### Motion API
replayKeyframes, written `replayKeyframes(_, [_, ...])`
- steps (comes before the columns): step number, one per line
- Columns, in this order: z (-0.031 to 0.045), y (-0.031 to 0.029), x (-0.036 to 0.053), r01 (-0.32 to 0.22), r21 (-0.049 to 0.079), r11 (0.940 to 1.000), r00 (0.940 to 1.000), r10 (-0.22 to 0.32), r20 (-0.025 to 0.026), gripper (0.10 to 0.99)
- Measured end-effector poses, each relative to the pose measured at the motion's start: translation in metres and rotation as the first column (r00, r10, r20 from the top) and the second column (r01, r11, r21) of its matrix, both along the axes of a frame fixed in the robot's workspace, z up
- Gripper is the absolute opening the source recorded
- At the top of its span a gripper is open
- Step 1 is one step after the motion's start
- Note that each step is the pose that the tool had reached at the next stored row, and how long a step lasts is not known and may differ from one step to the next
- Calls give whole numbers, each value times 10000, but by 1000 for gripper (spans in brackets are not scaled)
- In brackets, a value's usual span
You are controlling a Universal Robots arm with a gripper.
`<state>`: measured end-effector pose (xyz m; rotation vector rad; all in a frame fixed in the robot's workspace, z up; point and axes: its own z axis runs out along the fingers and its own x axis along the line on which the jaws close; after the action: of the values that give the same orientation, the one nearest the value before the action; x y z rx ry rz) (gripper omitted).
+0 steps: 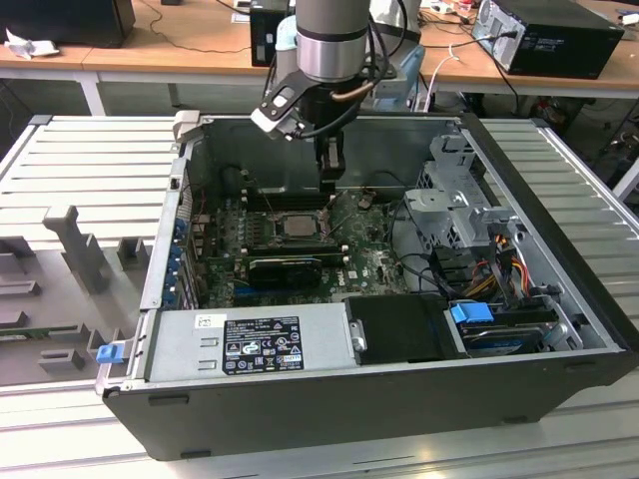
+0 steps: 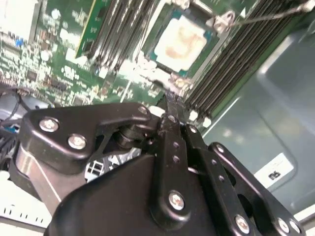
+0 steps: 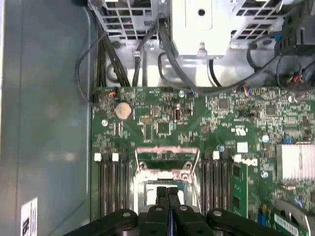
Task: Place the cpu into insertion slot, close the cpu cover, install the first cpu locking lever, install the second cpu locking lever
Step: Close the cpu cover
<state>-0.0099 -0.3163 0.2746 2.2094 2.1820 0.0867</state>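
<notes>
The cpu (image 2: 184,39), a small square chip with a pale silvery face, lies flat in the insertion slot (image 1: 297,224) on the green motherboard (image 3: 162,113). In the first wrist view the cpu cover (image 3: 167,158), a thin metal frame with a square window, stands tilted up at the slot's edge and off the chip. My gripper (image 3: 168,192) hangs just above the cpu with its black fingers pressed together, holding nothing. In the exterior view the gripper (image 1: 332,178) sits over the slot's right side. A thin locking lever (image 2: 275,14) runs beside the slot.
The motherboard lies inside an open dark computer case (image 1: 559,329). Black ribbed memory banks (image 3: 112,182) flank the slot on both sides. A grey power supply (image 1: 250,344), a drive cage (image 1: 454,200) and loose cables (image 3: 123,54) crowd the case.
</notes>
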Motion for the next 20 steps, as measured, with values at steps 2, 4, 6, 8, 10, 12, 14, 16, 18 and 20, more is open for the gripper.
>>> replayKeyframes(2, [-6,0,27,2,-1,10000,10000,-2,0,106])
replayKeyframes(4, [-9,0,42,2,0,10000,10000,-2,0,106])
replayKeyframes(6, [-11,0,64,2,0,10000,10000,-2,0,106])
replayKeyframes(8, [-12,0,114,2,1,10000,10000,-2,1,106])
replayKeyframes(10, [-13,0,162,2,-1,10000,10000,-2,0,106])
replayKeyframes(12, [-23,0,227,2,1,10000,10000,-2,-1,106])
replayKeyframes(14, [-43,0,336,-1,0,10000,10000,1,-30,106])
replayKeyframes(16, [-88,0,493,-11,0,10000,10000,11,-81,106])
replayKeyframes(18, [-115,0,568,-16,0,10000,10000,16,-92,106])
replayKeyframes(20, [-153,0,619,-20,0,10000,10000,20,-98,106])
